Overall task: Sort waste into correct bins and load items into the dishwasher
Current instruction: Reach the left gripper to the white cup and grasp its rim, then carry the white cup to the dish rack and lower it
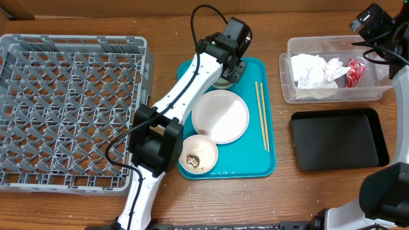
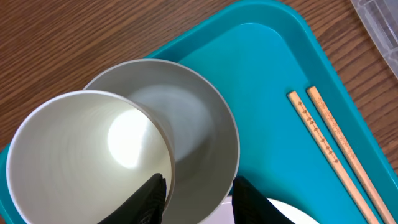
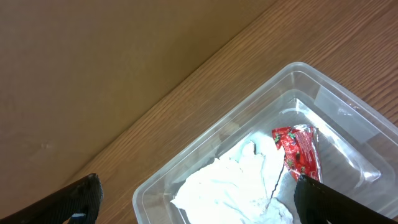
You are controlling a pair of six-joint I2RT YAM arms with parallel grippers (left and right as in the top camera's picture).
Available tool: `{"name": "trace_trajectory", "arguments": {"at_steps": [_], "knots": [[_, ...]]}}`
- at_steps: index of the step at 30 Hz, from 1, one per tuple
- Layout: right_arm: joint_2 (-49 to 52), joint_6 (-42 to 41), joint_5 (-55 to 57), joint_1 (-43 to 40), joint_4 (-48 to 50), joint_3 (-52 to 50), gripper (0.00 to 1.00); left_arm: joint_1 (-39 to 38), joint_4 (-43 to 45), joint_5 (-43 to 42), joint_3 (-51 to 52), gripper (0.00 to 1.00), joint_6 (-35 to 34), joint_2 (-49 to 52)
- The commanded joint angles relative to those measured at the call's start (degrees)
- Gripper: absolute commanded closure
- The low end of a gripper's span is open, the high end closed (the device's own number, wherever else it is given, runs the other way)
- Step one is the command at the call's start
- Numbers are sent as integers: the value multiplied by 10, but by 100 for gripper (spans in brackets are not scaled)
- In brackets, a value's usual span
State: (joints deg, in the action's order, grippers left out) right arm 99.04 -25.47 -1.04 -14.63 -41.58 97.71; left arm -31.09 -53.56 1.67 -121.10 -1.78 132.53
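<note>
The grey rack (image 1: 70, 108) takes up the left of the table (image 1: 307, 198). Just right of it lies the teal tray (image 1: 255, 163). Farther right sits the black tray (image 1: 339, 138), with the clear tub (image 1: 332, 96) behind it. The plate (image 1: 220, 116) lies in the middle of the teal tray. The front bowl (image 1: 198, 154) touches the plate's near-left edge at the tray's front-left corner. The back bowl (image 2: 199, 124) stands at the tray's far end, under the left arm. The left gripper (image 2: 199, 182) is about half closed astride this bowl's near rim, one finger inside and one outside, not yet clamping the wall. The cup (image 2: 87, 162) overlaps that bowl's left side in the wrist view; whether it stands in the bowl or beside it cannot be told. The right gripper (image 3: 196, 186) hangs over a corner of the tub, jaws spread wide and holding nothing. White napkins (image 1: 313, 70) lie in the tub. The chopsticks (image 1: 262, 115) lie side by side along the teal tray's right side. The red wrapper (image 1: 355, 72) rests against the napkins' right. Brownish scraps (image 1: 193, 158) sit in the front bowl.
</note>
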Motion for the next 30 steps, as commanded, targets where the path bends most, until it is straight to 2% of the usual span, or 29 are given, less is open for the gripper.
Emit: {"name": "trace_trajectory", "arguments": {"at_steps": [1,5,11,14,16,18,21,25,30], "knots": [[-10,-3,6,-1,3,6,0,4,-1,-4,6,63,-10,3],[-10,-3,5,-1,3,6,0,4,1,36,7,62,-10,10],[-10,-3,6,-1,3,6,0,4,7,45,7,65,-10,27],[-10,-3,6,-1,3,6,0,4,16,45,7,71,-10,27],[-10,-3,6,-1,3,6,0,4,18,45,7,80,-10,27],[-10,-3,5,-1,3,6,0,4,17,45,5,95,-10,27],[-10,-3,5,-1,3,6,0,4,10,45,-10,96,-15,27],[-10,-3,5,-1,3,6,0,6,-28,45,-76,96,-43,23],[-10,-3,6,-1,3,6,0,25,-103,45,-209,96,-81,10]]}}
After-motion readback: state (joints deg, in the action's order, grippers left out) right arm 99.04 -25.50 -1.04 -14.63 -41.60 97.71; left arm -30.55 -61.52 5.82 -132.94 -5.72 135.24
